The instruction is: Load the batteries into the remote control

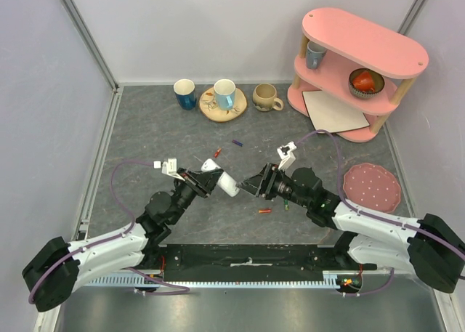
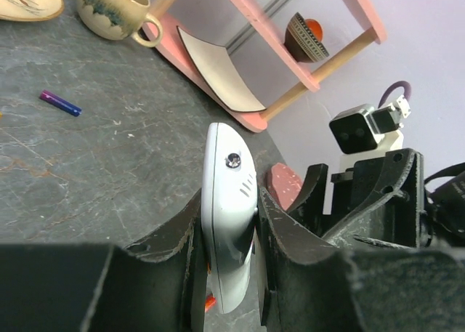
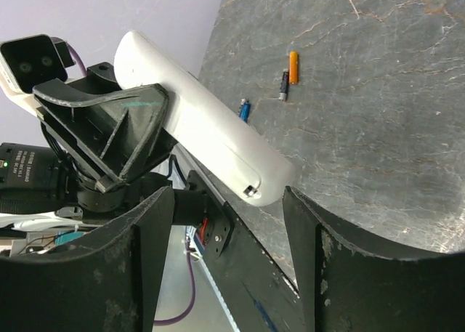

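My left gripper [image 2: 231, 205] is shut firmly on the remote control [image 3: 211, 128], holding it up off the table [image 3: 378, 143] with its free end poking toward my right gripper [image 3: 227, 195]. That one stands partly open with nothing in it, and the remote's rounded tip sits just between its fingers [image 3: 149, 245], touching neither. The shell looks like smooth hard plastic: light, stiff and probably slippery, so I'd take it close to that end with a gentle squeeze. The batteries lie down on the table, apart from both grippers: an orange battery [image 3: 293, 65], a dark battery [image 3: 283, 86] just beside it, and a blue battery [image 3: 245, 110] nearer the remote. They're tiny and round, likely to roll. I can't read any brand or lettering on the remote.
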